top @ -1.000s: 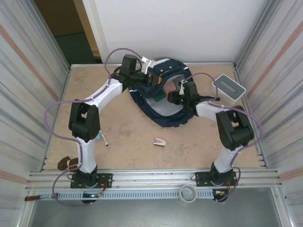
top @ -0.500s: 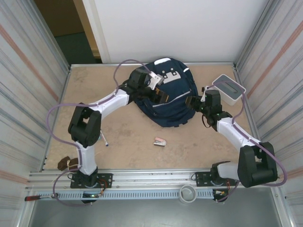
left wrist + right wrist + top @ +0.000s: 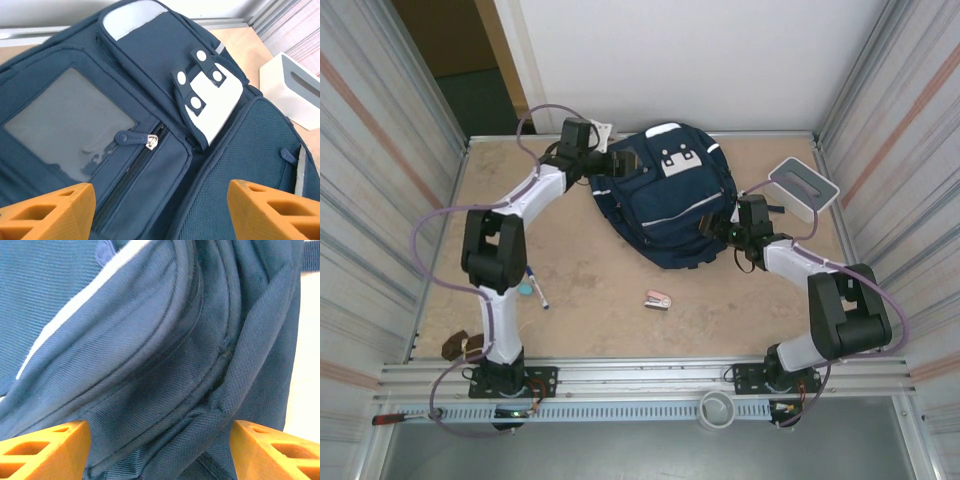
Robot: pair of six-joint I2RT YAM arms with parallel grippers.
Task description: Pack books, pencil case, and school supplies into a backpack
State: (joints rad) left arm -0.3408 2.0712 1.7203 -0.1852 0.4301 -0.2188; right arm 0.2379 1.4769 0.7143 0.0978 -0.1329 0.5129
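The table [image 3: 590, 265] I work on is a pale brown board. The navy backpack [image 3: 665, 205] lies on it at the far middle, front face up, and it is the biggest thing there. From my left wrist I see its front close up: a grey window [image 3: 70, 120] on the left, a white patch [image 3: 212, 105] with dotted navy tabs in the middle, and a zip pull [image 3: 131, 137] lying at the end of a closed zip between them.

The white box [image 3: 802, 188] with the grey top stands just beside the backpack's right side, near the far right corner.

My left gripper [image 3: 160, 215] sits at the backpack's upper left edge. Its orange fingers are spread wide with nothing between them, and the front pocket lies beyond. My right gripper [image 3: 160, 447] is at the backpack's right side, very near the fabric. Its fingers also stand wide apart and hold nothing, and the side seams and the pale stripe lie beyond them.

The pink-and-silver stapler [image 3: 658, 300] lies on bare table nearer to me than the backpack and apart from it. The pen [image 3: 537, 290] lies beside my left arm, well apart from the backpack.
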